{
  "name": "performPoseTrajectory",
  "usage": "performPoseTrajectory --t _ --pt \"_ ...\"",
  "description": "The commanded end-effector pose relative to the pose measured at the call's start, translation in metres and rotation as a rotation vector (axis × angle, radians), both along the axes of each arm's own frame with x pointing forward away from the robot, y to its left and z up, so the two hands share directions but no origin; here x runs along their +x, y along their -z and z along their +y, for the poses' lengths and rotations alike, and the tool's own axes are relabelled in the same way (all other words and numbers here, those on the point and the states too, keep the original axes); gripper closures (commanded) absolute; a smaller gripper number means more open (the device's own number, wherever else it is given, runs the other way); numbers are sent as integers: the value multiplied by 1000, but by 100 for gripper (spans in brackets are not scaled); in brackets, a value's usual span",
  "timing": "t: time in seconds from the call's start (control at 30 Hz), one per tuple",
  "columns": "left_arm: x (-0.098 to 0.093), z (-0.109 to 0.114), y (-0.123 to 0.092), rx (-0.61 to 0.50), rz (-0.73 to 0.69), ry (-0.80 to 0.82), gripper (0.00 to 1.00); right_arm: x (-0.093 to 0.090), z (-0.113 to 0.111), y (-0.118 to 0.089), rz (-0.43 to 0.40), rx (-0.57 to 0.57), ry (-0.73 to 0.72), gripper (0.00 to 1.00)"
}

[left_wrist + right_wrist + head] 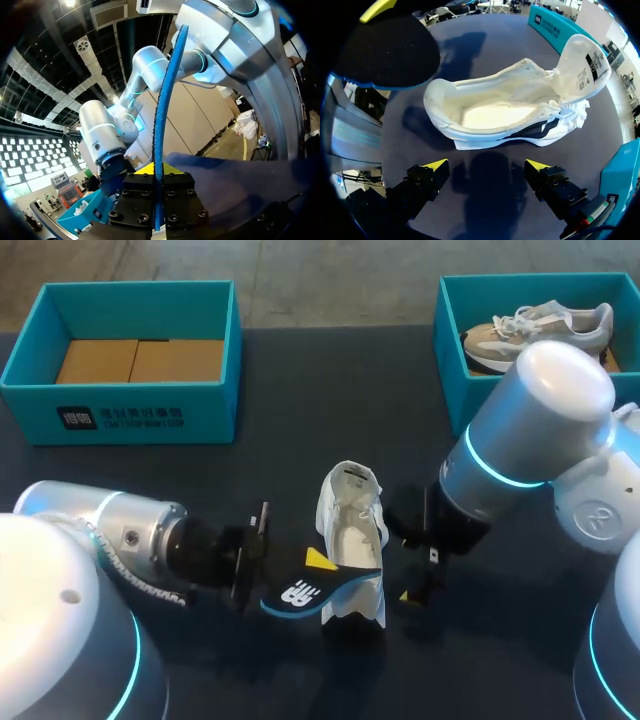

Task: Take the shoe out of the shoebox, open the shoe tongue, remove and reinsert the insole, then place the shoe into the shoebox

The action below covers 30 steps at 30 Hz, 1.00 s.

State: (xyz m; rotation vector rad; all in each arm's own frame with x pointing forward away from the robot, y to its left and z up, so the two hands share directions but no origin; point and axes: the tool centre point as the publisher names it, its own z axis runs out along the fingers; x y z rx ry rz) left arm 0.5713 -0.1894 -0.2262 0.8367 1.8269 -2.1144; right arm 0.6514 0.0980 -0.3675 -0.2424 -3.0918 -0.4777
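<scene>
Head view shows the white shoe (352,540) lying in the middle of the dark table (330,410), outside both boxes. Its long axis runs from the heel, near the robot, to the toe, farther away. The tongue (350,483) is folded up and back, so the mouth stands wide open. The left gripper (312,568) is clamped on the insole (300,595), which in the left wrist view stands edge-on between its two fingers. The insole hangs just beside and partly over the heel end, on the left arm's side, with its length across the shoe's axis. This arm is therefore the nearer one for the reinsertion, and I judge the insole must be turned along that axis and slid toe first into the mouth. The right gripper (410,565) hovers at the other side of the shoe with fingers spread, holding nothing. The insole is thin and looks flexible, black with a blue rim and a white logo. The upper seems soft white fabric, the inner bed is pale cream, and the sole is white with a dark stripe.
</scene>
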Motion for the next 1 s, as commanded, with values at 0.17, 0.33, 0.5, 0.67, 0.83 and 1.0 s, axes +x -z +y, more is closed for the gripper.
performPoseTrajectory --t 0.17,0.33,0.5,0.67,0.83,1.0 --pt "6 -9 9 -4 0 -7 100 -2 5 -3 -9 -17 -23 0" --pt "6 -10 10 -3 -6 -9 100 -1 7 -5 -18 -34 -51 0" --pt "7 -10 11 -3 0 -7 100 -1 7 -5 -18 -34 -51 0" --pt "7 -10 11 -3 0 -7 100 -1 7 -5 -18 -34 -51 0" --pt "7 -10 13 4 -7 -9 100 -1 7 -5 -18 -34 -51 0" --pt "14 -8 20 4 14 -21 100 -1 7 -5 -18 -34 -51 0"
